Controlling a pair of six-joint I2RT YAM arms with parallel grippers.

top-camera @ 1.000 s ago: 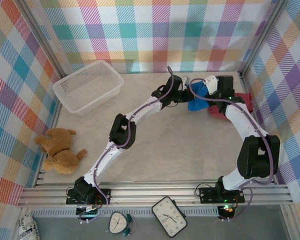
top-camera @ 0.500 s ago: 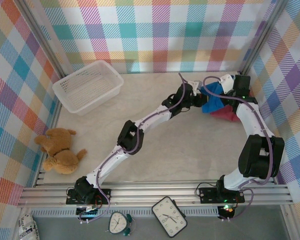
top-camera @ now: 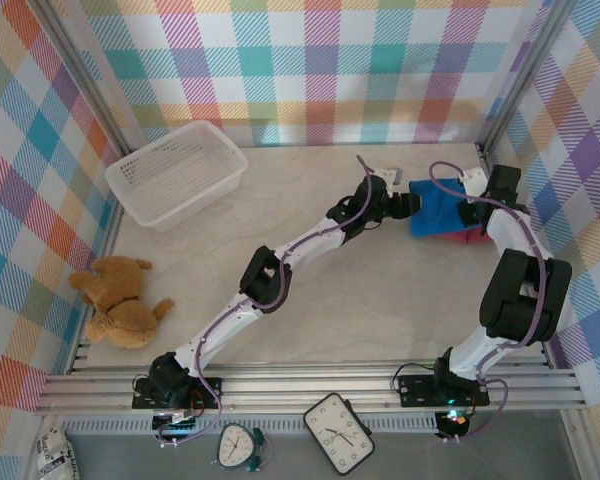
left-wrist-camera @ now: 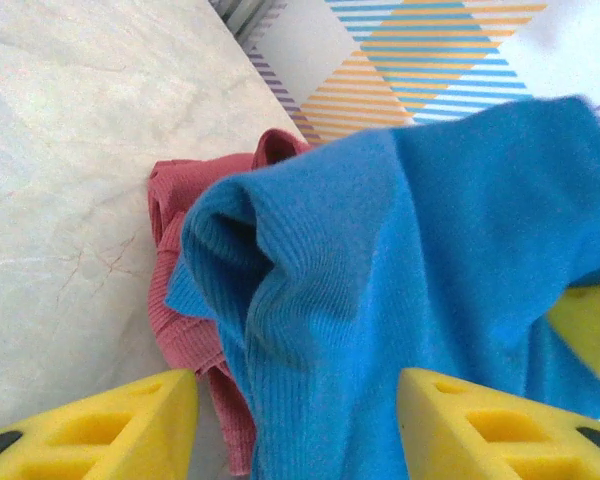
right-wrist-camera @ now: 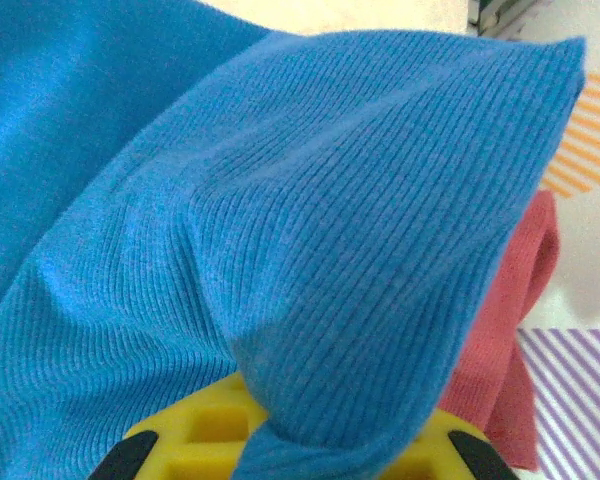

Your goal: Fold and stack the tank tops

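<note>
Two tank tops lie together in the overhead view. The blue tank top (top-camera: 442,208) is spread fairly flat, and a dark red tank top (top-camera: 468,236) peeks out from under its right, near edge. The left gripper (top-camera: 408,203) sits at the blue tank top's left edge and the right gripper (top-camera: 472,212) at its right edge. A white basket (top-camera: 155,148) stands well to the left of the blue tank top, and a teddy bear (top-camera: 120,300) lies farther left and nearer.

At the left wrist, the yellow fingers (left-wrist-camera: 110,425) stand wide apart. A fold of the blue tank top hangs loose in the gap, and neither finger clamps it. The red tank top lies crumpled just left of it on the table (left-wrist-camera: 70,150).

At the right wrist, the jaws are closed tight, pinching a gathered tuck of the blue tank top between the yellow pads (right-wrist-camera: 195,430). The red tank top shows just right of it, lower down.
</note>
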